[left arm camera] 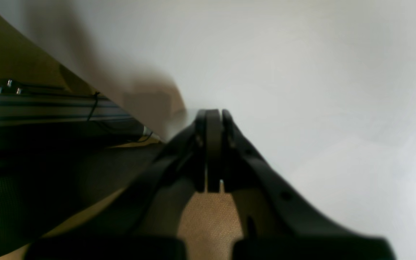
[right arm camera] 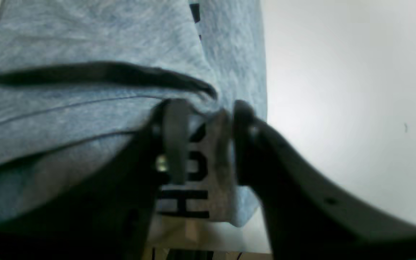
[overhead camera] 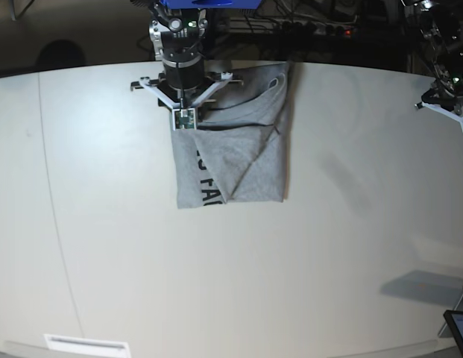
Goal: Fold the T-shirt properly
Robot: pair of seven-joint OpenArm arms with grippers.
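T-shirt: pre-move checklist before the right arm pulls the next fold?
1. Right gripper has T-shirt cloth between its fingers: ok.
2. Grip fully closed and firm: not yet.
3. Layers pinched, one or several: cannot tell.
4. Left gripper shut, empty, off the cloth over bare table: ok.
5. Shirt flat: not ok, diagonal flap and creases in base view.
6. Table free of other items around the shirt: ok.
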